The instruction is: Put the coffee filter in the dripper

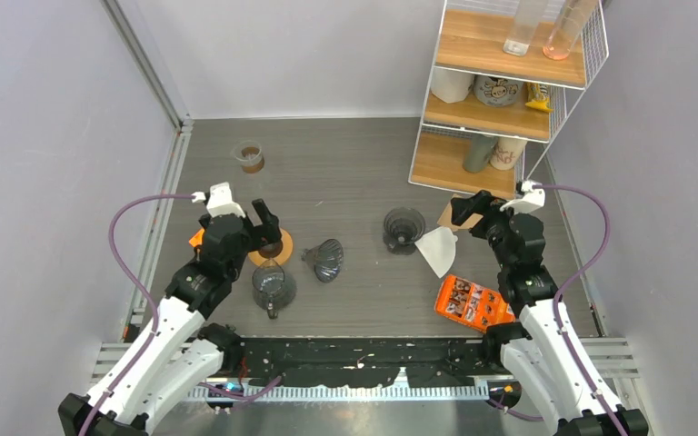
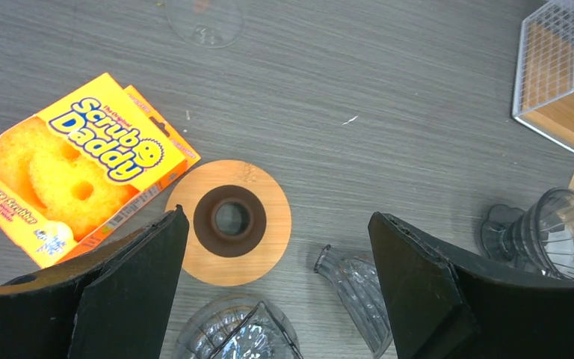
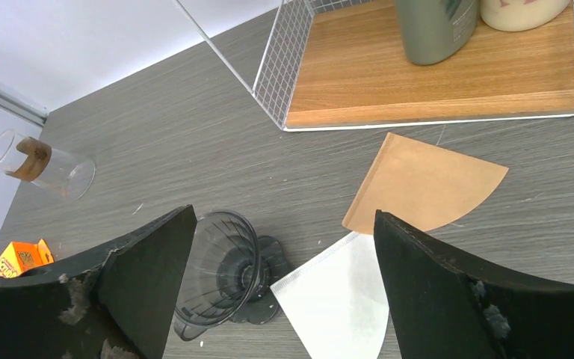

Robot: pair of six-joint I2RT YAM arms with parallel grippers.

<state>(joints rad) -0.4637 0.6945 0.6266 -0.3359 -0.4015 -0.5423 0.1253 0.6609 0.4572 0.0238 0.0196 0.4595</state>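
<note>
A white coffee filter point(image 1: 438, 250) lies flat on the table, its tip against the base of a dark clear dripper point(image 1: 403, 227) that stands upright. Both show in the right wrist view: the filter point(image 3: 340, 299) and the dripper point(image 3: 220, 273). A brown filter point(image 3: 418, 183) lies just behind the white one. My right gripper point(image 1: 466, 213) is open and empty, hovering above the filters point(image 3: 284, 217). My left gripper point(image 1: 271, 234) is open and empty above a wooden ring base point(image 2: 269, 224).
One more clear dripper and a glass jug are near the left gripper. A Scrub Daddy box point(image 2: 75, 168) lies at the left. An orange packet point(image 1: 473, 302) lies near the right arm. A glass cup point(image 1: 251, 157) stands at the back left. A wire shelf point(image 1: 500, 91) stands at the back right.
</note>
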